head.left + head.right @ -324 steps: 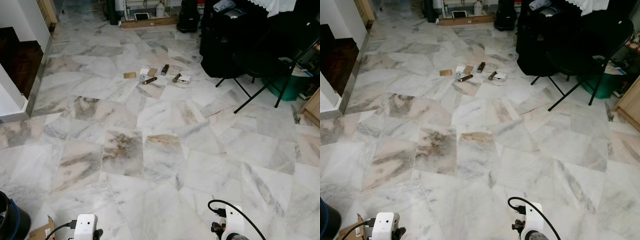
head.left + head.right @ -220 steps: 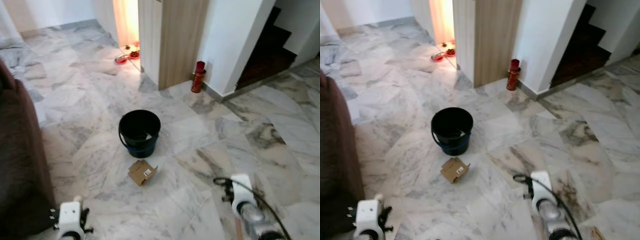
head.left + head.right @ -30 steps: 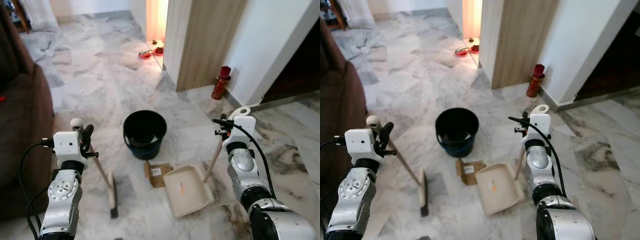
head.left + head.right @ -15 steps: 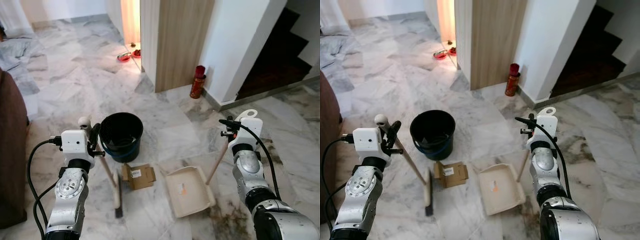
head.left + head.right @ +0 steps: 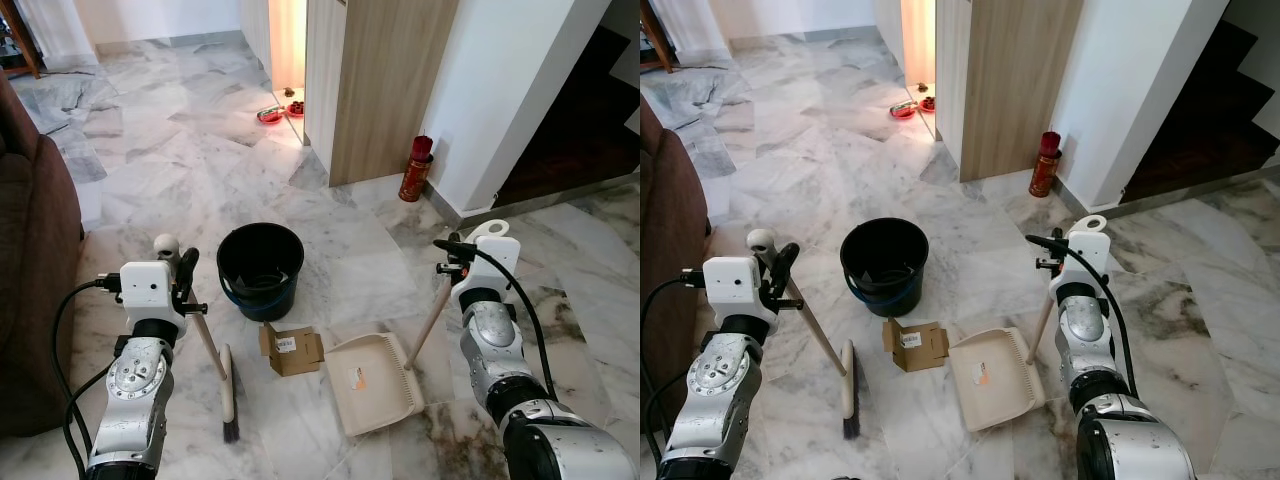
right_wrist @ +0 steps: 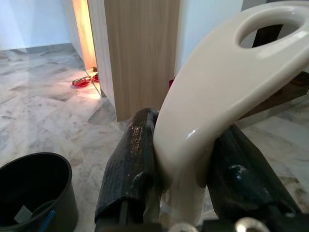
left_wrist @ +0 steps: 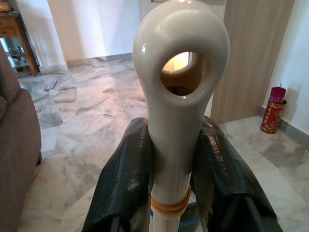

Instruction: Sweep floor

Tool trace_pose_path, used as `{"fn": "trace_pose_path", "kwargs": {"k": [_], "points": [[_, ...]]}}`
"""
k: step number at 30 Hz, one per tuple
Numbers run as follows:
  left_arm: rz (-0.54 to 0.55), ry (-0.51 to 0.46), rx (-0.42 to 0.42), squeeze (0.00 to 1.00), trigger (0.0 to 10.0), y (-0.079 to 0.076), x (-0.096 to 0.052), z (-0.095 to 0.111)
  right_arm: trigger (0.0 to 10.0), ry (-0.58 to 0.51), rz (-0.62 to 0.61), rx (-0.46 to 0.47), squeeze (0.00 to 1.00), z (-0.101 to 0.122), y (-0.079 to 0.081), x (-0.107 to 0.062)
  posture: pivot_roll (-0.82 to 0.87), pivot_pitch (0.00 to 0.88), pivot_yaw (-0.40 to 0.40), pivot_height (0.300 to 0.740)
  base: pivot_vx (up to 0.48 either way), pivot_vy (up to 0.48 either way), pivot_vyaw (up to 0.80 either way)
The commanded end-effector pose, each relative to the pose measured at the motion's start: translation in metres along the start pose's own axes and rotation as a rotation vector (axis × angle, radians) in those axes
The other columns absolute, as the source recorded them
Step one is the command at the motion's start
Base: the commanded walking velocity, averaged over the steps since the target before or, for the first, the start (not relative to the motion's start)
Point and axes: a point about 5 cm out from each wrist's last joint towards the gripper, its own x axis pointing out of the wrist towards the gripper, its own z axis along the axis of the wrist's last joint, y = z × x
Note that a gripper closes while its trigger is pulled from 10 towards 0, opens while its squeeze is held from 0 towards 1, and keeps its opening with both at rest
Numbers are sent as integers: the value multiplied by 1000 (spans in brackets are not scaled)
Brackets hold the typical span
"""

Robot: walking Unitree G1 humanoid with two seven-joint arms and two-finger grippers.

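My left gripper is shut on the wooden handle of a broom. Its white looped end rises between the two black fingers. The brush head rests on the marble floor. My right gripper is shut on the cream handle of a dustpan. The dustpan's tray lies flat on the floor between my arms. A flattened cardboard box lies on the floor between the brush and the tray.
A black bucket stands just beyond the cardboard. A brown sofa fills the left side. Ahead are a wooden panel wall, a red canister at its foot, red bowls in a lit doorway, and dark stairs on the right.
The camera has swung a little, so the whole scene sits further right in the picture. Both grippers keep their hold on broom and dustpan, which stay in much the same place.
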Motion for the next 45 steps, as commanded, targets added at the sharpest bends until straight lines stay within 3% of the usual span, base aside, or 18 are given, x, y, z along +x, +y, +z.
{"fn": "trace_pose_path", "kwargs": {"k": [1,16,45], "points": [[-3,-39,15,0,10000,1,1,7,10000,-33,-8,3,0,9,-2,4,85,103,-53,740,0,0,0],[-7,-40,12,0,10000,0,1,7,10000,-34,-9,4,0,9,-2,4,84,104,-52,740,85,0,0],[-16,-41,8,0,10000,0,1,7,10000,-40,-4,4,0,10,0,5,86,100,-51,740,350,0,0]]}}
